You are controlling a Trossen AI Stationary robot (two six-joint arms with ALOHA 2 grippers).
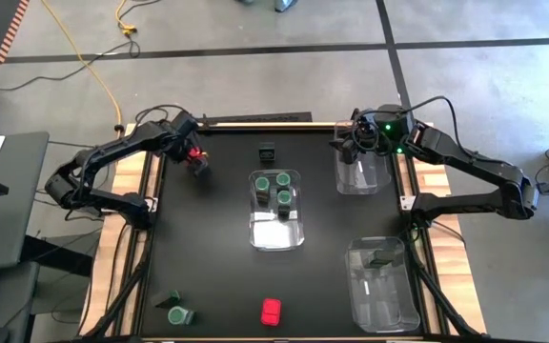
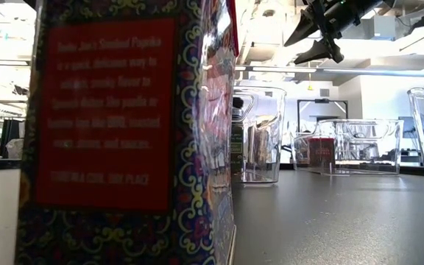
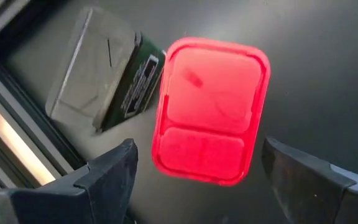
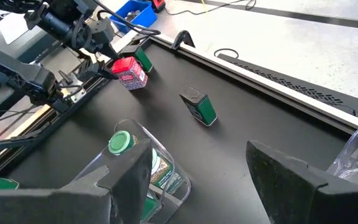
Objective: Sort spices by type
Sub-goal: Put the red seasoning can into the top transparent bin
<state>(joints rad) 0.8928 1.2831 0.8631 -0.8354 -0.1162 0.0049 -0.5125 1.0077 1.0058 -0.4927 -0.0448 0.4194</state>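
Observation:
A red box [image 3: 210, 112] stands on the black table near its far left corner, top up, next to a grey-lidded dark green tin [image 3: 104, 78]. My left gripper [image 3: 196, 148] hangs open over the box [image 1: 195, 152], one finger on each side, clear of it. My right gripper [image 4: 197, 148] is open in the air above the far right bin [image 1: 363, 171], which holds a red box [image 2: 321, 151]. The middle bin [image 1: 276, 238] holds three green-topped jars [image 1: 281, 186]. A dark tin [image 1: 267, 151] stands alone behind it.
A near right bin [image 1: 381, 305] holds a dark green tin [image 1: 384, 255]. At the near edge stand a red box [image 1: 271, 312] and two green tins [image 1: 177, 310]. That red box [image 2: 124, 125] fills the left half of the low view. Wooden rails border the table's sides.

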